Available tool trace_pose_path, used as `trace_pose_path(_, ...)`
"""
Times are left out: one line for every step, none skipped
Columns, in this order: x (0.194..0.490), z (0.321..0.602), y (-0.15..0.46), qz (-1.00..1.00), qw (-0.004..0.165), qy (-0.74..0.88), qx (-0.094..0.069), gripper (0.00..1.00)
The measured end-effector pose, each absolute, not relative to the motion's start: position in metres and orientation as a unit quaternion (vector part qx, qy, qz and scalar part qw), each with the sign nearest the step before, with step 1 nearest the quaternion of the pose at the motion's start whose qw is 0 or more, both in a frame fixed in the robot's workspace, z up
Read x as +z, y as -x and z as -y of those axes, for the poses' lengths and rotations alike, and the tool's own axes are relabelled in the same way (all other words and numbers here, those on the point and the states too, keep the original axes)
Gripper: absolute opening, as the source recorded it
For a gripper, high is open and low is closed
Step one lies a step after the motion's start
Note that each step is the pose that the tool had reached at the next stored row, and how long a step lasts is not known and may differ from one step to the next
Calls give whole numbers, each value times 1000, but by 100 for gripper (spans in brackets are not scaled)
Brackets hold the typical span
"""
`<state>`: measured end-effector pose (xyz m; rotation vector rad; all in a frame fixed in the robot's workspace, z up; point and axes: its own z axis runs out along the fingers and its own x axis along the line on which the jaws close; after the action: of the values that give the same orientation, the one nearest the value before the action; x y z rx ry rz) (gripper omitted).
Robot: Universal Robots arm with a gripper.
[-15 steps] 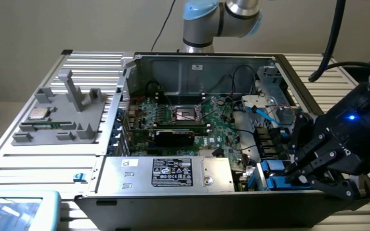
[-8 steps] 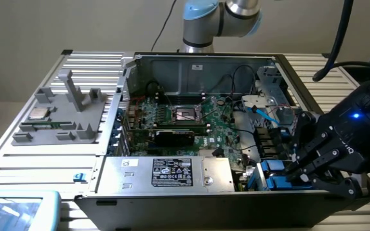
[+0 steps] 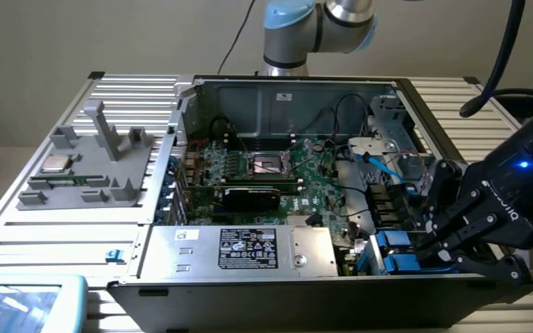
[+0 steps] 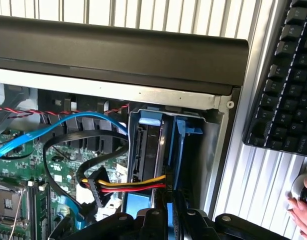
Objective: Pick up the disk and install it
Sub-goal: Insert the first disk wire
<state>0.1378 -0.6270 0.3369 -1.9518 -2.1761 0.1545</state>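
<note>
- Two black fingers (image 4: 154, 217) of the gripper (image 4: 171, 216) stand drawn close together in the wrist view, pinching a strip of blue carrier between them.
- Just past the fingers, the disk (image 4: 147, 150) stands on edge in the drive bay (image 4: 213, 150). Its dark connector side faces the camera and a blue carrier tab sits at its far end.
- One more blue carrier (image 4: 187, 126) sits in the slot just beside it.
- A power cable (image 4: 128, 186) of yellow, red and black wires runs across to the disk's edge, right next to the fingers.
- Near it, a blue data cable (image 4: 68, 125) arcs over the motherboard (image 4: 23, 200).
- The wrist view alone takes in a black keyboard (image 4: 288, 75) on the slatted table outside the case wall, and a person's hand (image 4: 304, 212) near it.
- The exterior view gives the wider setting. The gripper sits at the lower right of the frame, reaching down and toward the exterior view's left into the lower right corner of the open computer case (image 3: 285, 94), where two blue carrier ends show one above the other.
- A silver power supply (image 3: 239, 248) with a black label lies along the lower edge of the case.
- At centre left of the frame, a grey fixture tray (image 3: 86, 187) on the table holds a small square chip (image 3: 56, 164).
- The robot arm (image 3: 318, 28) has its joint at the top centre, and a screen (image 3: 21, 302) fills the lower left corner.
</note>
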Motion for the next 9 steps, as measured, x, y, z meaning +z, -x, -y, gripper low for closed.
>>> trace_pose_path(337, 627, -139, 739, 107, 663, 53, 17)
trace_pose_path(337, 627, -139, 739, 108, 663, 54, 17)
trace_pose_path(337, 627, -140, 738, 108, 663, 55, 17)
trace_pose_path(337, 627, -141, 738, 109, 664, 56, 17)
trace_pose_path(337, 626, -141, 738, 110, 664, 57, 17)
trace_pose_path(337, 626, -141, 738, 110, 664, 57, 17)
trace_pose_path(337, 626, -141, 738, 110, 664, 57, 17)
trace_pose_path(337, 626, -141, 738, 110, 664, 57, 17)
trace_pose_path(337, 625, -141, 738, 110, 664, 57, 17)
